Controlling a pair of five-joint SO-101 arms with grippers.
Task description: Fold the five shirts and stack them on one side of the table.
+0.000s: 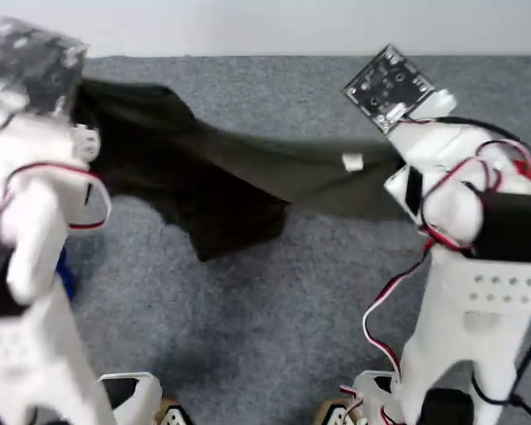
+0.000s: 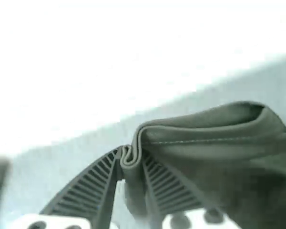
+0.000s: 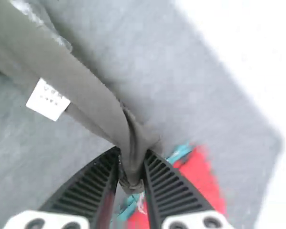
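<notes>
Dark olive shirt hangs stretched between both arms above the grey table, its middle drooping lower. Left gripper: jaws clamped on a bunched hem. Right gripper: jaws clamped on a gathered edge near the white label. Red and teal cloth lies beneath the right gripper. Assessment: this shirt is not yet folded; folding and stacking remain.

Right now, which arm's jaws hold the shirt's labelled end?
The right arm: the white label sits on the dark shirt near its jaws; the left arm pinches an unlabelled hem.
</notes>
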